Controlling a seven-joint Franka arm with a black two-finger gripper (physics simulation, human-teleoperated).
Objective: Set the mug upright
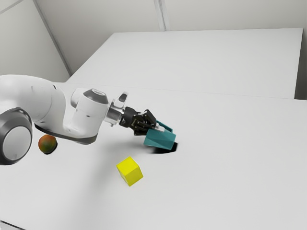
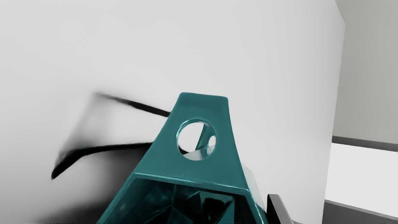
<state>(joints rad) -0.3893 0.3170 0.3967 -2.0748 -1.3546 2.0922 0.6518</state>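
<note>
Started at the exterior view's left, well back from the gripper (image 1: 156, 127): logged pale wall (image 1: 21, 45) with a dark corner line. Below that, found orange-green ball (image 1: 47, 143) with dark shadow, on smooth white table (image 1: 230, 167). Next, traced white arm (image 1: 88, 115) out to the gripper. Between ball and mug, nearer to the exterior view's bottom edge than the gripper, noted yellow cube (image 1: 129, 171).

Located teal mug (image 1: 159, 139) right at the gripper's end, tilted, above black shadow (image 1: 165, 149). Cannot tell whether touching the table. Read gripper state: holding the mug. In wrist view, read mug opening as facing back toward the gripper, with round-holed teal plate (image 2: 202, 168) rising from the rim.

Past the gripper, toward the exterior view's top, recorded broad white panel (image 1: 206, 60), with pale back wall (image 1: 230, 14) and vertical strip (image 1: 161, 14) beyond. Beside the panel's right end, marked dark gap (image 1: 301, 79).
</note>
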